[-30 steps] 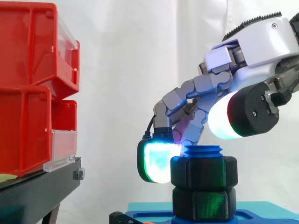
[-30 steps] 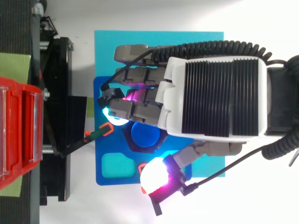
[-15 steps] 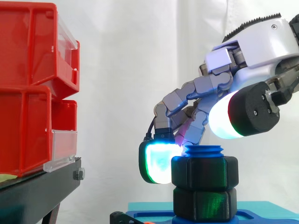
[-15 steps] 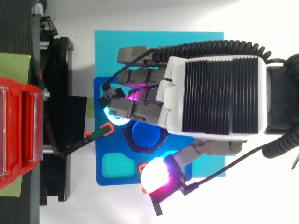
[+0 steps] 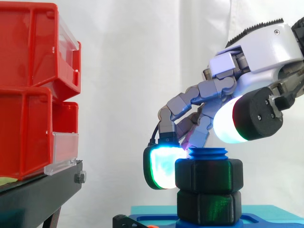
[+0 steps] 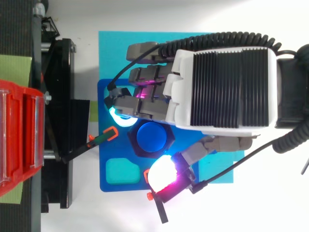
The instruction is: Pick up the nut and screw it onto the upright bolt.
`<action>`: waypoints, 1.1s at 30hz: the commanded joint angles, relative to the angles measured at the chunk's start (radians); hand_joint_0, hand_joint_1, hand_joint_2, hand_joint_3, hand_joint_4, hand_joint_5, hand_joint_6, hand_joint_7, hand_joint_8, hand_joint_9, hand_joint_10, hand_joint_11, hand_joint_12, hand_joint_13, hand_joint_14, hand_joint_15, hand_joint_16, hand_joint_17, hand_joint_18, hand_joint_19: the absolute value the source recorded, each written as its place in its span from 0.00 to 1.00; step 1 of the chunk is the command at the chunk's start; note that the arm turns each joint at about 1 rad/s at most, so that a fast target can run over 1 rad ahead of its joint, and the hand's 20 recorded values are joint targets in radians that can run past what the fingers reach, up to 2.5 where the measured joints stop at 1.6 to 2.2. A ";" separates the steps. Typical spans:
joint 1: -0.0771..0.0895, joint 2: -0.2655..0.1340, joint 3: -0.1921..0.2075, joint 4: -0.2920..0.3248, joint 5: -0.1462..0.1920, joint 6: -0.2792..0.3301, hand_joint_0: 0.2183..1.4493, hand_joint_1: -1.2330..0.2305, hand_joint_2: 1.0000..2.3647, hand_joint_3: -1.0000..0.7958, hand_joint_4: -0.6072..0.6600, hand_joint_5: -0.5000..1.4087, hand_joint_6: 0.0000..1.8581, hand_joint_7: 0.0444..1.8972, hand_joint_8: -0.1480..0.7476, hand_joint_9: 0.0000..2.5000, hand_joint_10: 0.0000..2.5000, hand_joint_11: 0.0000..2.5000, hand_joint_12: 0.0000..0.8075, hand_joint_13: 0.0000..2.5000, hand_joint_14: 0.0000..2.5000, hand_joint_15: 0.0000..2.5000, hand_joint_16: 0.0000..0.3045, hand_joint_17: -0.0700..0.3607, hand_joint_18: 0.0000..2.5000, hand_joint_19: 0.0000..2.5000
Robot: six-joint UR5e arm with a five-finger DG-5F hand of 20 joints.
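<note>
My hand (image 5: 266,45) reaches in above the blue plate (image 6: 107,180), which lies on the cyan mat (image 6: 112,48) along the mat's edge next to the black stand (image 6: 62,96). The bolt (image 6: 150,136) stands upright on the plate, set in from the plate's edge that faces the stand, its blue threaded top showing just above two black nuts stacked on it. The upper nut (image 5: 209,175) sits directly on the lower nut (image 5: 208,207), and the lower one rests down at the plate. My fingers are curled down over the bolt and grip nothing: the cyan-green pad (image 5: 163,167) of a bent finger lies against the side of the upper nut that faces the red bins (image 5: 28,90), while my thumb's pad (image 5: 227,124) glows white and sits higher than the top of the nut, on the near side in the side view. From above, that thumb pad shows just beside the nut's hexagon, toward the plate's near edge, where a teal pocket (image 6: 118,170) is sunk into the corner.
</note>
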 commanded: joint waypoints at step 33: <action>-0.011 0.000 -0.007 0.002 -0.020 0.021 0.23 0.64 0.00 0.28 0.68 0.20 0.27 0.61 0.46 0.34 0.00 0.00 0.30 0.30 0.00 0.00 0.08 0.29 0.17 0.00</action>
